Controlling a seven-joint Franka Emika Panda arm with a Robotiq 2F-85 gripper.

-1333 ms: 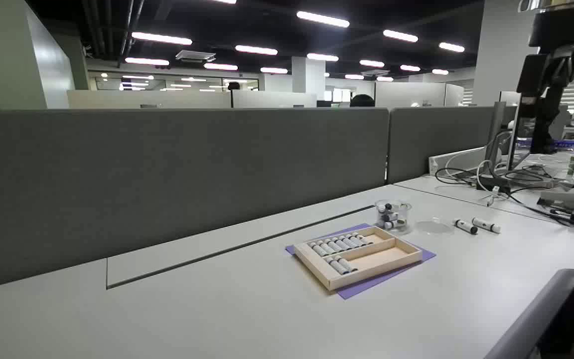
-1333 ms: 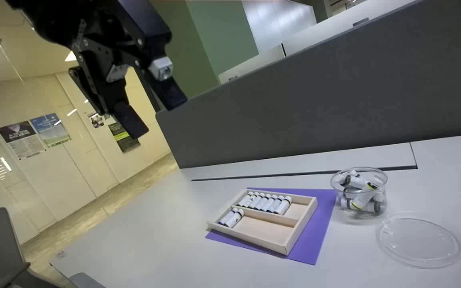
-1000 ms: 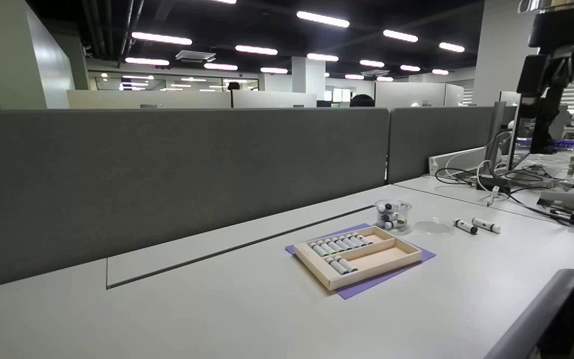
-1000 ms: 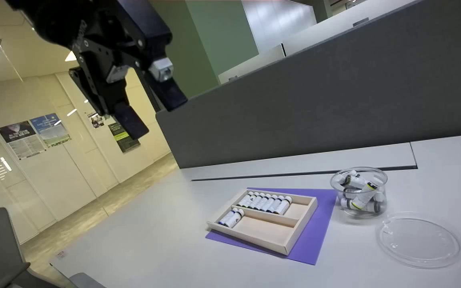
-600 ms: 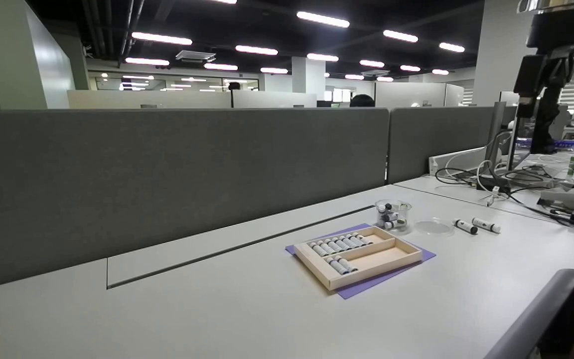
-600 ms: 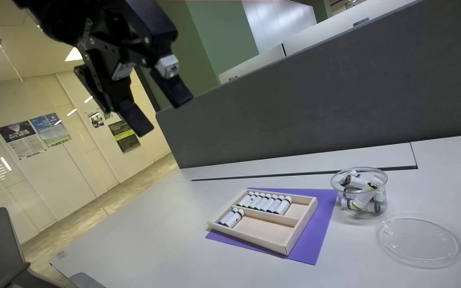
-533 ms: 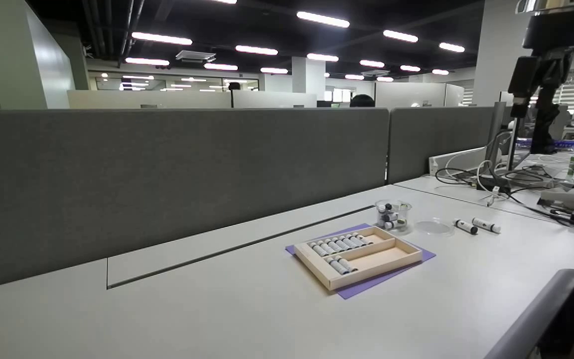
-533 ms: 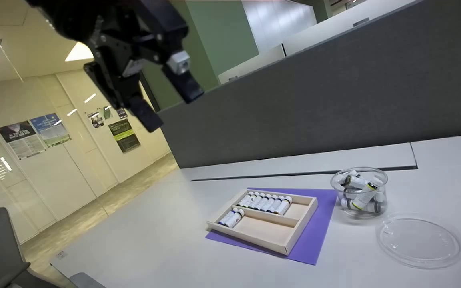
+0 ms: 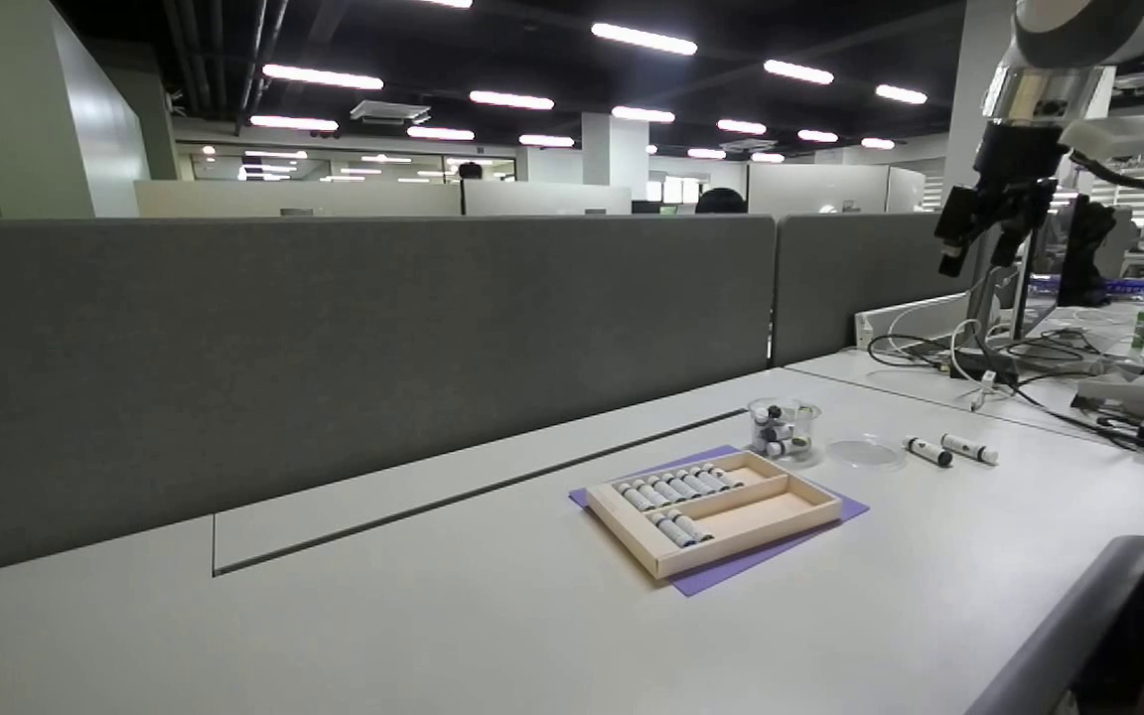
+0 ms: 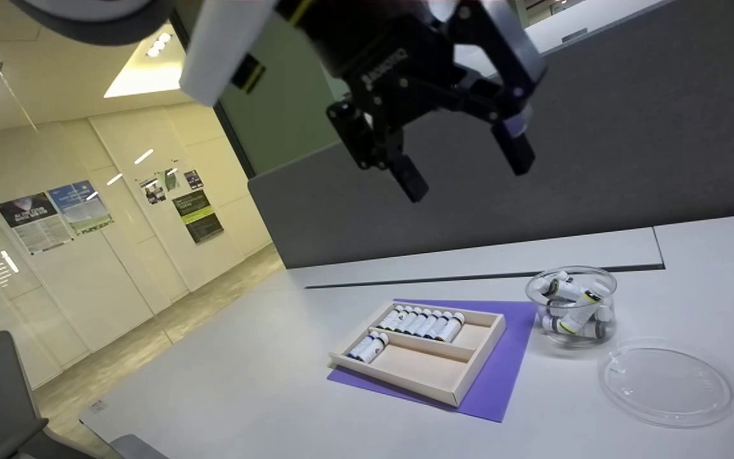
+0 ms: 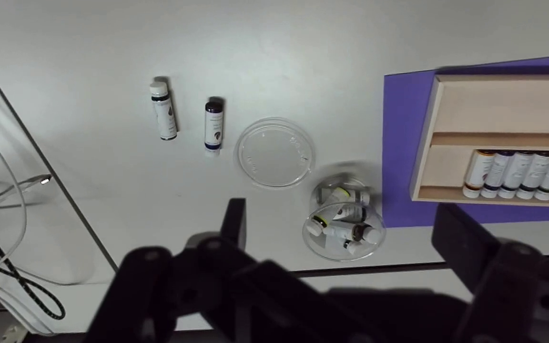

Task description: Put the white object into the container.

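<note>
Two small white vials with dark ends lie loose on the table: one [image 11: 164, 112] and another [image 11: 214, 126] in the wrist view. They also show in an exterior view, the nearer vial [image 9: 928, 451] beside the farther vial [image 9: 969, 449]. I cannot tell which is the white object. A clear round container [image 10: 572, 312] holds several similar vials. The wooden tray [image 9: 661, 561] holds vials in both compartments. My gripper [image 10: 469, 178] is open and empty, well above the table. In the wrist view the container [image 11: 343, 259] shows between the fingertips of the gripper [image 11: 341, 214].
A clear lid [image 11: 274, 155] lies flat between the container and the loose vials. The tray rests on a purple sheet [image 10: 501, 389]. A grey partition [image 9: 363, 387] runs along the table's back. Cables [image 11: 22, 281] lie on the neighbouring desk.
My arm has swung in over the table: the gripper moved right in one exterior view and left and down in the other, and it has turned somewhat. The vials, container and tray have not moved.
</note>
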